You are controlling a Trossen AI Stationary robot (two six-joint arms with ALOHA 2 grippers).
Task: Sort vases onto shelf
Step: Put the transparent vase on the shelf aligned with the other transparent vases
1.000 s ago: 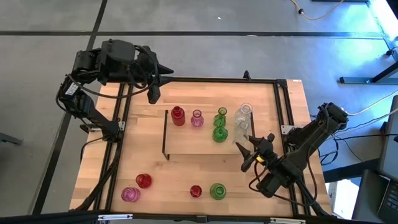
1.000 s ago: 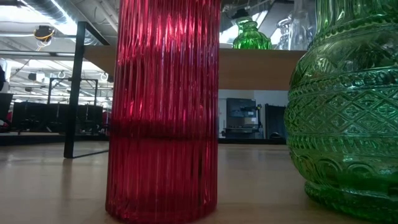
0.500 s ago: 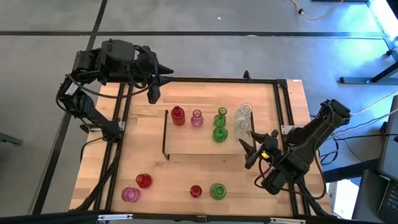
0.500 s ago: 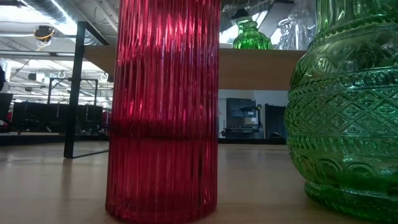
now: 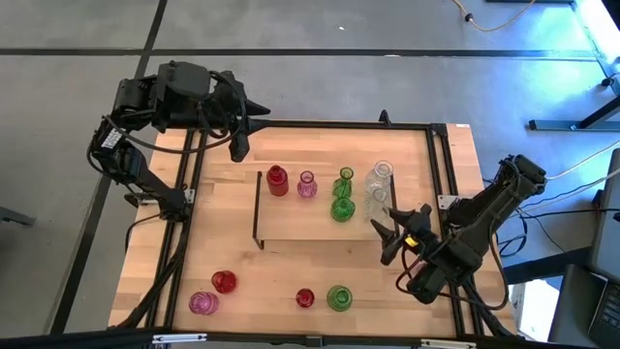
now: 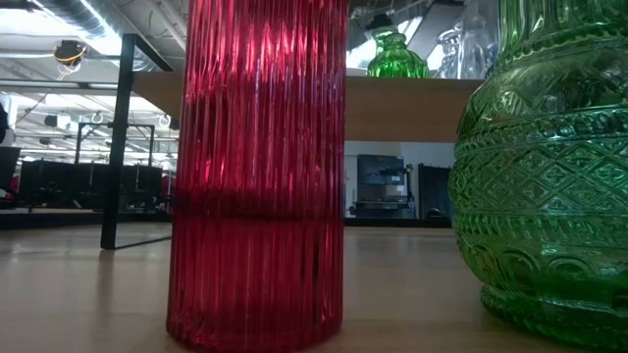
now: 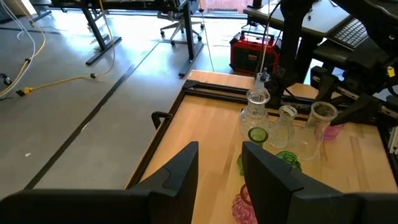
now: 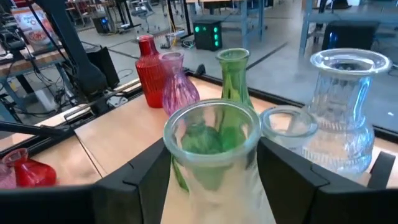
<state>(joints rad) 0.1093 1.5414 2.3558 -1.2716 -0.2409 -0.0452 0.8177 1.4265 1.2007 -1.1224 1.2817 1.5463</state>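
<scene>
The clear vase [image 8: 211, 149] in play stands at the right end of the shelf [image 5: 291, 231], just beside two other clear ones. The right hand [image 5: 392, 236] has its fingers spread wide on either side of the vase; I cannot tell whether they touch the glass. Since a second ago that arm has drawn slightly toward the frame's right and then stopped. To me that reads as a vase just set down and let go.

Five vases wait along the bottom of the bench [image 5: 262, 276]: a red [image 5: 224, 281], two pinks [image 5: 203, 302], a small red [image 5: 305, 298] and a green [image 5: 339, 298].

The left hand [image 7: 221, 149] hangs at the upper left of the high view, fingers partly apart and empty. Only the right wrist view shows the vase between the fingers. The low view sees no hand, just the small red and green vases close up.
</scene>
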